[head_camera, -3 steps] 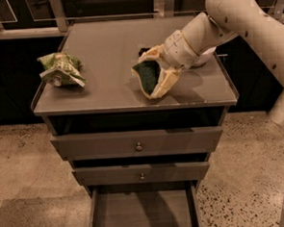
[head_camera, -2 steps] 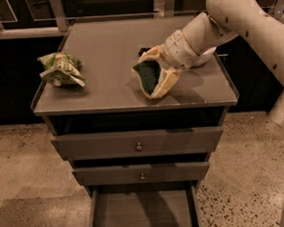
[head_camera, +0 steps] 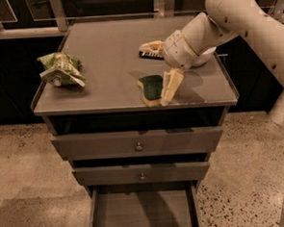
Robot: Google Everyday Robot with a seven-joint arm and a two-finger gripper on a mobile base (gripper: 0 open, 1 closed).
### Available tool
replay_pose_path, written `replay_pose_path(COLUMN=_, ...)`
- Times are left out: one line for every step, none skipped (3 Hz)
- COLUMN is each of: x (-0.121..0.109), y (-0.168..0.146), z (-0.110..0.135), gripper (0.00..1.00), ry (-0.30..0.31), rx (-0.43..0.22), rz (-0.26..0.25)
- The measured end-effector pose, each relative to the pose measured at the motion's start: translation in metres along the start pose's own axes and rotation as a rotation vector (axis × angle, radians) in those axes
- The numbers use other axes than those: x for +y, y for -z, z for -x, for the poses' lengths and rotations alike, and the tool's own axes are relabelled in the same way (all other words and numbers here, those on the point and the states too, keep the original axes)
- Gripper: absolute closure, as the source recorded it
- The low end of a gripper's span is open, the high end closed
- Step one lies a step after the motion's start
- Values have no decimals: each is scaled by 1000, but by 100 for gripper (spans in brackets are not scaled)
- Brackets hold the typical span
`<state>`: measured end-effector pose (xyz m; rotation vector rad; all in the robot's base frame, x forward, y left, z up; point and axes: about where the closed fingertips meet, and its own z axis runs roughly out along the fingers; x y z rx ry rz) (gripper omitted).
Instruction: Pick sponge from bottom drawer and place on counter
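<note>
The sponge (head_camera: 151,88) lies on the counter (head_camera: 104,50) near its front edge, dark green face up with a pale yellow edge showing. My gripper (head_camera: 154,74) hangs over it from the right, open, with the jaws spread wide. One finger (head_camera: 171,85) rests against the sponge's right side. The other finger (head_camera: 151,48) is farther back, above a black remote-like object (head_camera: 150,54). The bottom drawer (head_camera: 142,215) is pulled out below, and its floor is bare.
A green-and-white snack bag (head_camera: 61,69) lies on the counter's left side. Two knobbed drawers (head_camera: 138,143) above the open one are shut. My arm (head_camera: 252,26) reaches in from the right. The floor around is speckled stone.
The gripper has opened, and the sponge has come down and slightly forward. The sponge now lies flatter on the counter beside the lower finger.
</note>
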<state>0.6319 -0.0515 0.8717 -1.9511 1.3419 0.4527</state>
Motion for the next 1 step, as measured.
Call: replay_pose_path(x=0, y=0, z=0, gripper=0, ry=0, rx=0, rz=0)
